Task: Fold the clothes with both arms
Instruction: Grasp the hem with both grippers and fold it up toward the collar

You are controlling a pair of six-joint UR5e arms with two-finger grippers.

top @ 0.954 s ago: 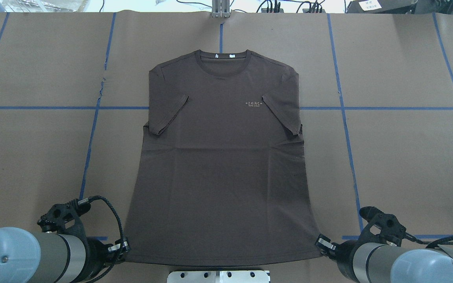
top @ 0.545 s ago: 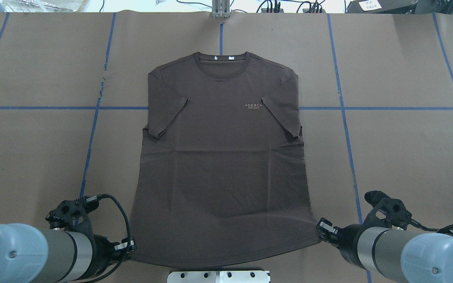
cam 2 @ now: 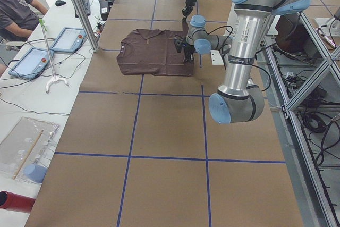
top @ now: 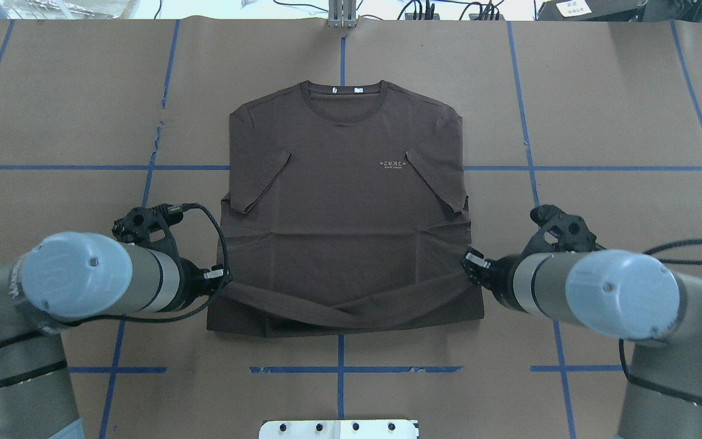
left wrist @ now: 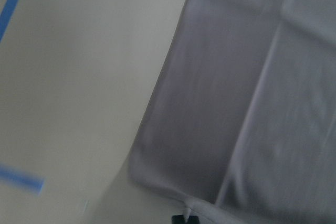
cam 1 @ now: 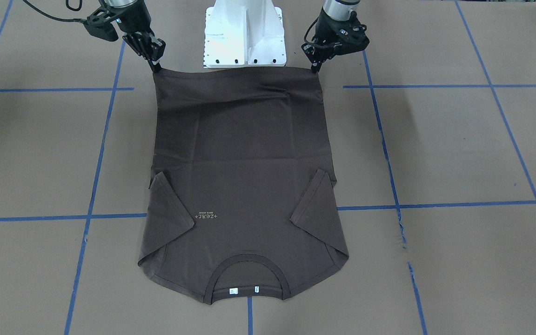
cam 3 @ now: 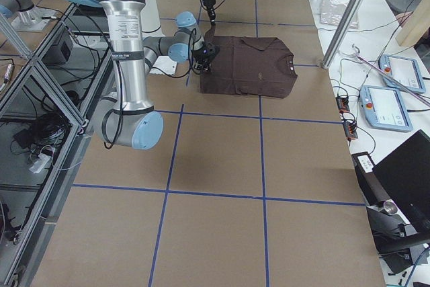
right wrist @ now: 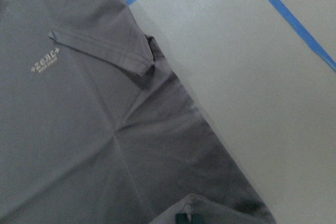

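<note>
Brown shirt (top: 345,183) at centre frame on the surface (top: 52,91), collar (top: 343,89) toward the top. Left end effector (top: 224,281) and right end effector (top: 467,262) at mid-frame, each pinched closed on a bottom corner, raised, probably for folding the lower half toward the collar.

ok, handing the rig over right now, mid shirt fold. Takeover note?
Left gripper: shut on the left hem corner of the dark brown short-sleeved T-shirt.
Right gripper: shut on the right hem corner.
Shirt: face up on the brown paper-covered table, ribbed collar away from the robot, both sleeves folded in.
Done: hem lifted and doubled over the lower body.
To do: likely carry the hem to the collar, lay it flat, release.
</note>
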